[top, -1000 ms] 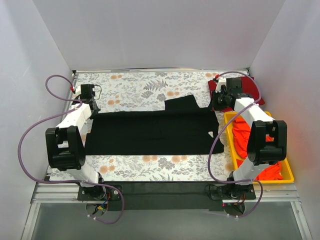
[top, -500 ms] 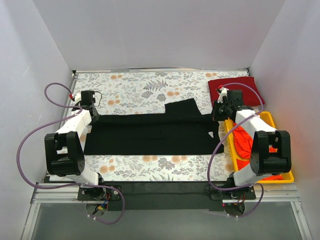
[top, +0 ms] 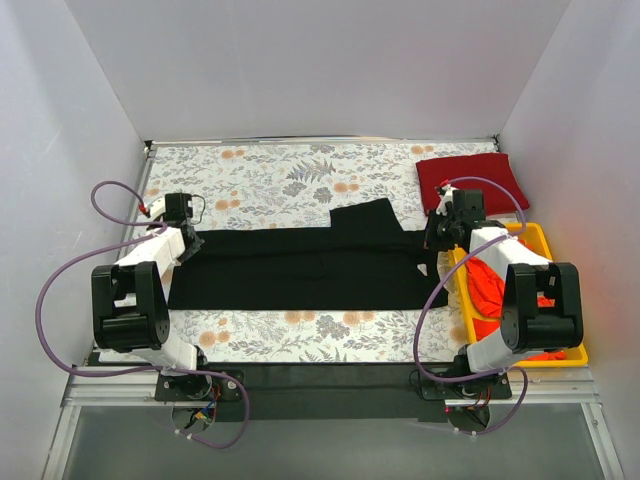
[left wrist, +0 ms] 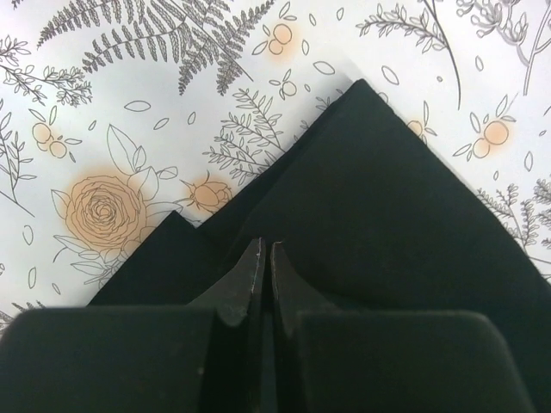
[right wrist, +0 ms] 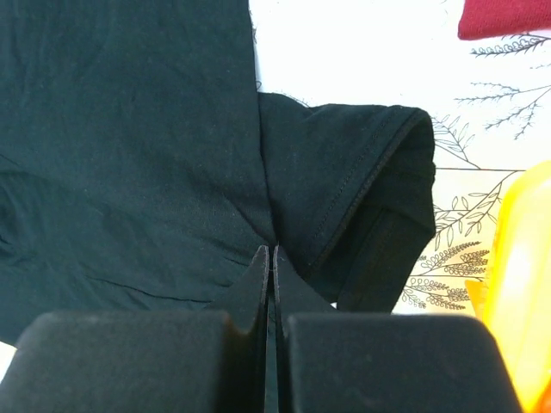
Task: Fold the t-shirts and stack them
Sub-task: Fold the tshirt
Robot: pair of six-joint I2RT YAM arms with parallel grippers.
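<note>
Lying flat, long band: black t-shirt (top: 300, 265) | both jaws pinching its ends

Left gripper (left wrist: 265, 255), right gripper (right wrist: 272, 258) clamped tight

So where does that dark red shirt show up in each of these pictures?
Top external: red shirt in the upper right, lying flat.
Left wrist: not in it.
Right wrist: only a bit of it, in the top right corner.
Shared landmark: the black shirt, which shows in all three views.
</note>
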